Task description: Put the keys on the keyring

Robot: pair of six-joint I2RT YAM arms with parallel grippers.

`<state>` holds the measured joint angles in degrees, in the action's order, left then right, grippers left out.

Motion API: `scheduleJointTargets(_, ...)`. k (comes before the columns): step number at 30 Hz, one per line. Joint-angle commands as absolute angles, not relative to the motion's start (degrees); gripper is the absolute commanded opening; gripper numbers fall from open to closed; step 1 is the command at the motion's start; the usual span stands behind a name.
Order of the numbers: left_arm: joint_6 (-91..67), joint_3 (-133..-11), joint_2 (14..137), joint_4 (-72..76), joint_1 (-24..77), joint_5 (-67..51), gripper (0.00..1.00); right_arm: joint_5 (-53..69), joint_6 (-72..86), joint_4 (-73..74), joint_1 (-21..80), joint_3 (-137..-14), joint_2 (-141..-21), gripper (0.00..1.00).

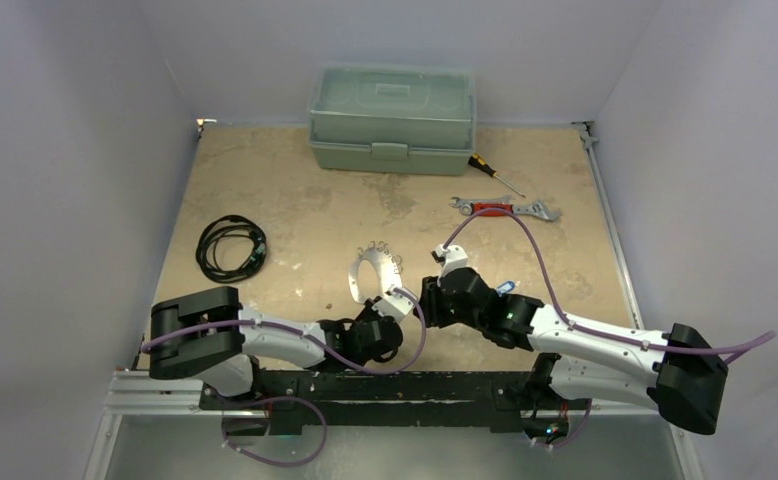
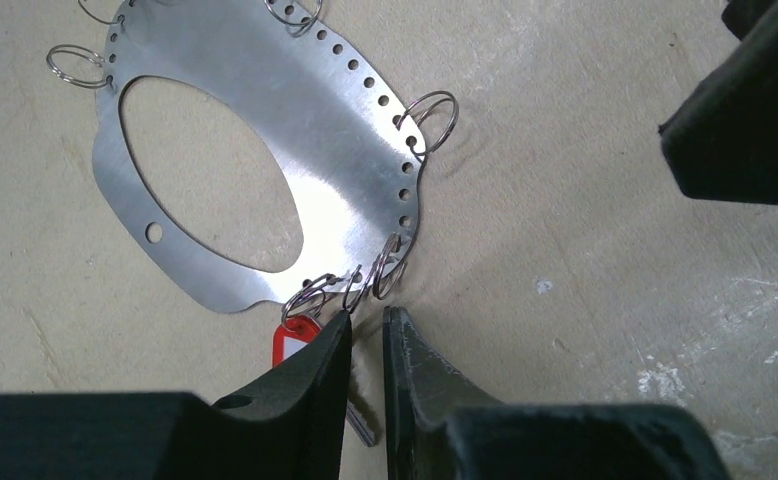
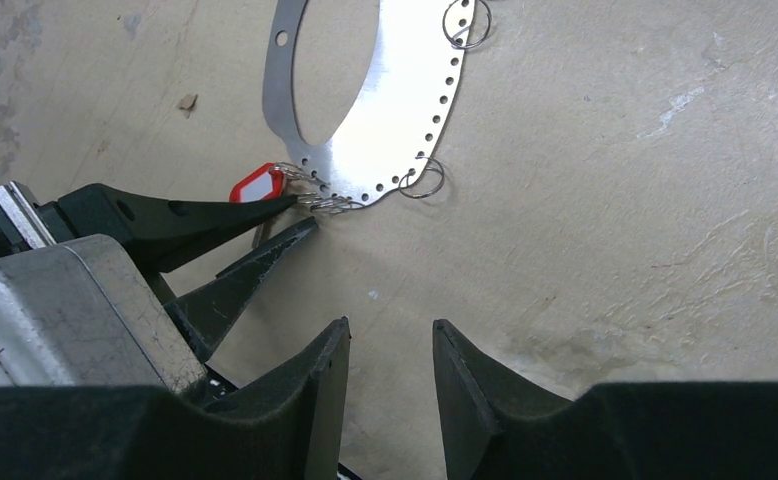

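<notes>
Here's the keyring [image 2: 265, 110], lying flat on the surface [image 1: 295, 200] just ahead of both my arms. It's a bright silver plate with an oval cut-out, a row of small holes along its edge and little wire rings [image 2: 430, 120] threaded through some of them. My left tool [image 2: 367, 315] is right at the near edge of that plate, tips up against a tight cluster of three rings, jaws drawn close with only a slim gap between them. The red-tagged key [image 2: 300, 340] hangs off that cluster, its tag just outside my left-hand finger and a sliver of its metal showing down in the gap. Whether I'm actually pinching it, I can't tell from here. My right tool [image 3: 390, 330] hovers over bare surface just beside the left one, jaws parted, nothing between them, pointing toward the same corner of the plate. Further back: a coiled black cable [image 1: 230, 248] off to the left, a red-handled wrench [image 1: 505, 209] and a screwdriver [image 1: 493, 175] to the right, and a green toolbox [image 1: 392, 118], lid down, against the far wall.
</notes>
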<state>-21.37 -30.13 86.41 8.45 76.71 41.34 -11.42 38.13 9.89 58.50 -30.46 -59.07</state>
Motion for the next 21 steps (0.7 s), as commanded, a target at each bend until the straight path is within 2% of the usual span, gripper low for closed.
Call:
scheduleJointTargets(1,-19.8,-31.5,87.0,10.6,76.0,42.2,0.17,-12.4,37.8,9.5,58.8,-29.7,-58.0,0.39)
scheduleJointTargets(6,-19.1,-31.9,84.6,9.8,75.7,41.1,0.17,-12.4,37.6,9.9,58.8,-29.8,-57.4,0.39)
scheduleJointTargets(10,-21.6,-34.0,78.2,2.3,75.7,37.4,0.21,-12.4,36.8,10.0,58.8,-30.1,-57.0,0.4)
scheduleJointTargets(15,-22.8,-33.5,71.2,-4.5,74.5,39.4,0.24,-11.7,36.1,8.3,58.8,-31.6,-58.1,0.41)
scheduleJointTargets(21,-23.8,-31.2,72.3,0.9,72.9,33.6,0.21,-10.5,35.6,6.7,58.8,-33.7,-61.4,0.42)
